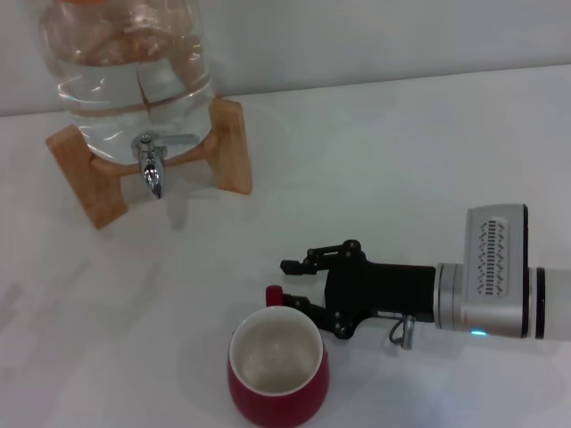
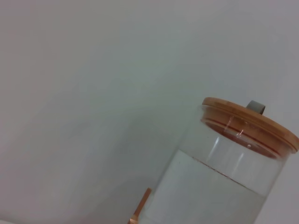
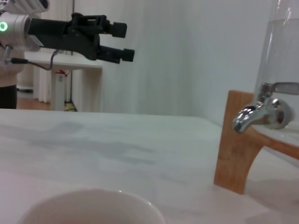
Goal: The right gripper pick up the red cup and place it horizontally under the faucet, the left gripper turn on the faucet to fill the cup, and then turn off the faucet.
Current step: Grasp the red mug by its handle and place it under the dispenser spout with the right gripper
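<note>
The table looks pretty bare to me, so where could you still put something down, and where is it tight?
Free: the white table right of the wooden stand, and the stretch between the faucet and the red cup. Crowded: around the cup's handle, where the right gripper sits with its fingers apart.

White tabletop (image 1: 401,160); pale wall (image 1: 375,36) behind; white side table (image 3: 70,70) beyond.

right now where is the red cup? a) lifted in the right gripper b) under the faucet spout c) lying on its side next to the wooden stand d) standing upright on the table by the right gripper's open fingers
d: the red cup stands upright on the table, mouth up, with the right gripper open at its handle side, well away from the faucet.
</note>
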